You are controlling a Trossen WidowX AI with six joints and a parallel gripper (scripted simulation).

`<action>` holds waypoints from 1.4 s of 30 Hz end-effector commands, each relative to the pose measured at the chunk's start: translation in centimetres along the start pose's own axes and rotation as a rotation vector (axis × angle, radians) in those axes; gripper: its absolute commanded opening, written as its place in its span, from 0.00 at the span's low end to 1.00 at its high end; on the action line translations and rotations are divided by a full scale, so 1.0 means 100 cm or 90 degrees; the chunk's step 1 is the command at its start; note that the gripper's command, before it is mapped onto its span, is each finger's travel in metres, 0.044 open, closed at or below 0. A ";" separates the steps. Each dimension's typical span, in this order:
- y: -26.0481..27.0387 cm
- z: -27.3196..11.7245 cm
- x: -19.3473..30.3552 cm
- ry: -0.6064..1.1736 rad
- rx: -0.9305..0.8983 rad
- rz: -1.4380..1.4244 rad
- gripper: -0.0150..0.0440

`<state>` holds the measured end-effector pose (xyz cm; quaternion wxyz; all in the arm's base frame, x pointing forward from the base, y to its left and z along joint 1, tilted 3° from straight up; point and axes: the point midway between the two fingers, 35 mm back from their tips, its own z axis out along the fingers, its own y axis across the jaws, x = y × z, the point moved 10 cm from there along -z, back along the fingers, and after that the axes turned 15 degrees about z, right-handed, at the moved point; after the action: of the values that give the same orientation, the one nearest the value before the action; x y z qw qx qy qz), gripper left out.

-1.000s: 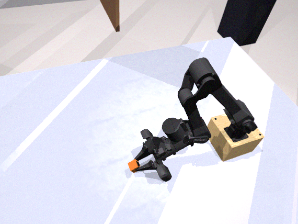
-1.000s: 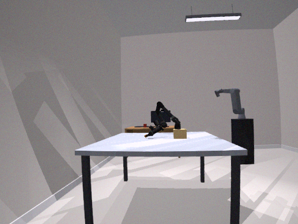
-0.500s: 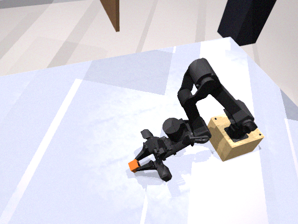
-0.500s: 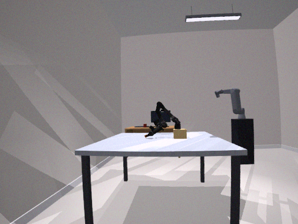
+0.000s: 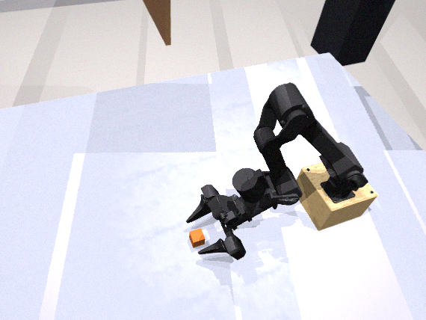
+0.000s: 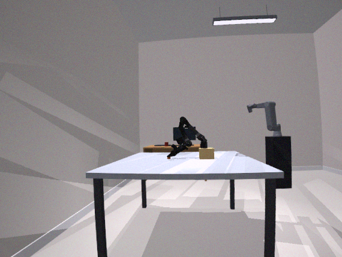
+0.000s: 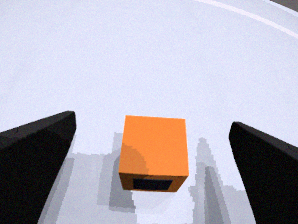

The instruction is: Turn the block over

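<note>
The orange block [image 5: 196, 238] [image 6: 168, 157] [image 7: 155, 147] sits on the bench [image 5: 149, 277] [image 6: 183, 175] [image 7: 150, 65], between the two fingers of the hand [image 5: 193, 237] [image 6: 168, 156] [image 7: 154, 125], touching neither. The hand is wide and holds nothing. The dark mark faces back toward the hand, so the block probably needs one more tip, mark side down.

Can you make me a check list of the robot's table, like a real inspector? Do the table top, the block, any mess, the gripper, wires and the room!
Surface: pale table, with bands of light and shadow.
Job's things: orange block resting on the table; its dark mark is on a side face, the one toward the gripper, so not face down.
Clutter: nothing seen.
Gripper: the gripper is open, one finger on each side of the block, not touching it.
Cables: nothing seen.
Surroundings: wooden box under the arm; behind, a desk with a screen and red cup; a grey robot arm on a black stand.
</note>
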<state>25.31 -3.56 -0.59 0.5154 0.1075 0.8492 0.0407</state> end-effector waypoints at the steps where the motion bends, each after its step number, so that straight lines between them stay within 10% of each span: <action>1: 0.000 0.000 0.000 0.000 -0.002 -0.001 1.00; 32: 0.000 0.001 -0.001 0.003 -0.001 -0.001 1.00; 42: 0.013 0.005 -0.056 0.195 0.050 0.004 1.00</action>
<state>27.19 -3.69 0.73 0.4392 0.1174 0.8899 0.0370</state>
